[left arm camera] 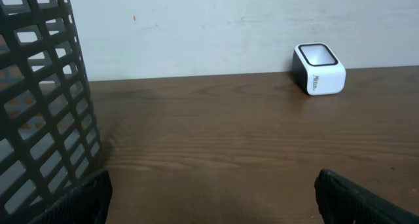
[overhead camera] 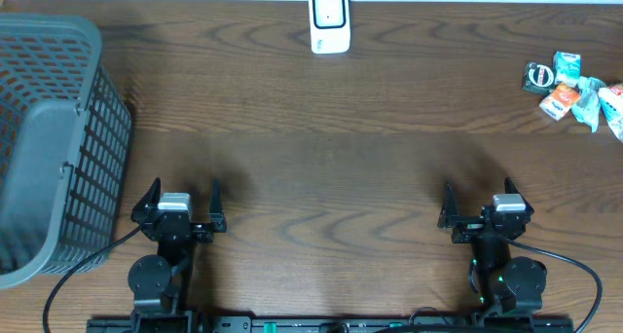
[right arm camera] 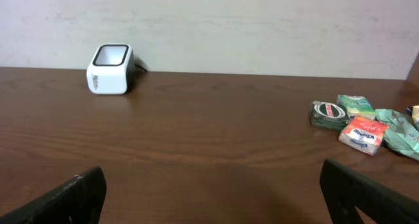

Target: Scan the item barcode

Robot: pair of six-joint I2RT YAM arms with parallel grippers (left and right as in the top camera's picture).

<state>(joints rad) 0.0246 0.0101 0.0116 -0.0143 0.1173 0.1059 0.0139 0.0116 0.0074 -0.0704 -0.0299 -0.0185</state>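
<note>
A white barcode scanner (overhead camera: 329,21) with a dark window stands at the table's far edge, also seen as the scanner (left arm camera: 319,69) in the left wrist view and the scanner (right arm camera: 110,69) in the right wrist view. Several small packets (overhead camera: 574,92) lie in a pile at the far right; the same packets (right arm camera: 363,123) show green, dark and orange wrappers. My left gripper (overhead camera: 181,199) rests open at the near left, nothing between its fingers. My right gripper (overhead camera: 484,204) rests open at the near right, far from the packets and holding nothing.
A large grey mesh basket (overhead camera: 49,138) fills the left side of the table; the basket wall (left arm camera: 46,99) stands close on the left of my left gripper. Cables run from both arm bases at the near edge.
</note>
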